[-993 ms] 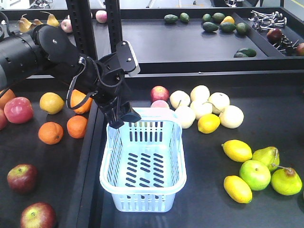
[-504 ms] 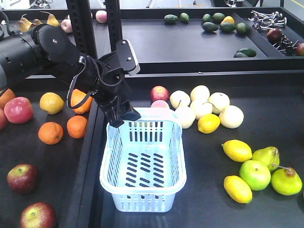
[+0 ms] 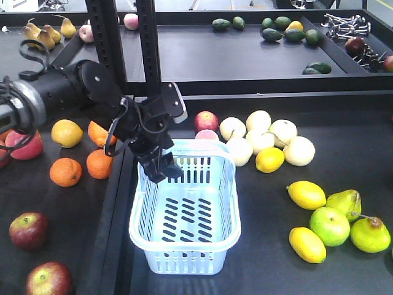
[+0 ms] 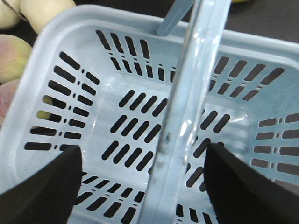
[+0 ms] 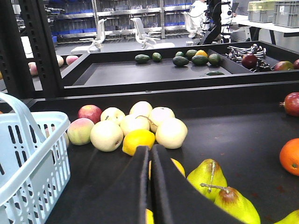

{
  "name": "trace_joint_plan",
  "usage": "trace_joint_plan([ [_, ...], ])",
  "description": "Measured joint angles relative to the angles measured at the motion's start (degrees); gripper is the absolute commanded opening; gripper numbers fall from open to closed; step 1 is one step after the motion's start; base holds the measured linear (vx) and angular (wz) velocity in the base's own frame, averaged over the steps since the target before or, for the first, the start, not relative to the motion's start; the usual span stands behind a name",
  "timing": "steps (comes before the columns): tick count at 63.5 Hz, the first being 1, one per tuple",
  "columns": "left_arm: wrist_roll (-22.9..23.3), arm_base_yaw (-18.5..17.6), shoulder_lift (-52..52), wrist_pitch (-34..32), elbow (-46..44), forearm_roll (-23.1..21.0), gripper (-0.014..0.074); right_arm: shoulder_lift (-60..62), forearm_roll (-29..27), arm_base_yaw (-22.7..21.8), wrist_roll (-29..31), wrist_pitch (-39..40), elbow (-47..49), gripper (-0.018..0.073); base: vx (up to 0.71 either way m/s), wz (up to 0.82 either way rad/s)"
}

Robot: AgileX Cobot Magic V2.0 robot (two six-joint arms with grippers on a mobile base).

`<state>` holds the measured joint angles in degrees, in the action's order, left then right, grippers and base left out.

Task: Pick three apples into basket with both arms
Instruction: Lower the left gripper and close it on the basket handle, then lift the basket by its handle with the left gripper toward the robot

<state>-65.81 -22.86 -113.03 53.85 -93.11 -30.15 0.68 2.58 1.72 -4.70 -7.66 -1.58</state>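
Observation:
The pale blue basket (image 3: 184,246) stands empty in the middle of the front-facing view. My left gripper (image 3: 163,169) hangs open over its far left corner. In the left wrist view the left gripper (image 4: 142,156) has its jaws wide apart on either side of the basket's raised handle (image 4: 189,102), without touching it. Two dark red apples (image 3: 28,230) (image 3: 48,279) lie at the lower left, and another red apple (image 3: 206,120) sits behind the basket. My right gripper (image 5: 150,151) is shut and empty, low over the mat, right of the basket (image 5: 28,163).
Oranges (image 3: 66,171) and a pink-red apple (image 3: 24,145) lie left of the basket, beyond a raised divider (image 3: 115,209). Pale round fruit (image 3: 270,138), lemons (image 3: 306,195) and green pears (image 3: 370,235) lie to the right. Two black posts (image 3: 147,43) rise behind the left arm.
The left arm has swung right and down, bringing its open gripper lower over the basket's far left corner. The basket and the fruit have not moved.

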Motion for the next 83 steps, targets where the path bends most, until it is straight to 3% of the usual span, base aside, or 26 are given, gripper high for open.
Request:
trace_joint_plan([
  [14,1.8,0.0,-1.2,0.0,0.0,0.0,0.0408,0.0,0.0,0.0,0.0,0.0,0.0,-0.0004,0.0,0.0],
  [33,11.3,0.0,-1.2,1.3,0.0,0.1,-0.0009,0.0,0.0,0.0,0.0,0.0,0.0,-0.0004,0.0,0.0],
  [55,23.8,0.0,5.7,6.1,0.1,0.3,-0.0008,0.0,0.0,0.0,0.0,0.0,0.0,-0.0004,0.0,0.0],
  [83,33.0,0.0,30.5,10.9,3.2,0.7,-0.0008,0.0,0.0,0.0,0.0,0.0,0.0,-0.0004,0.0,0.0],
])
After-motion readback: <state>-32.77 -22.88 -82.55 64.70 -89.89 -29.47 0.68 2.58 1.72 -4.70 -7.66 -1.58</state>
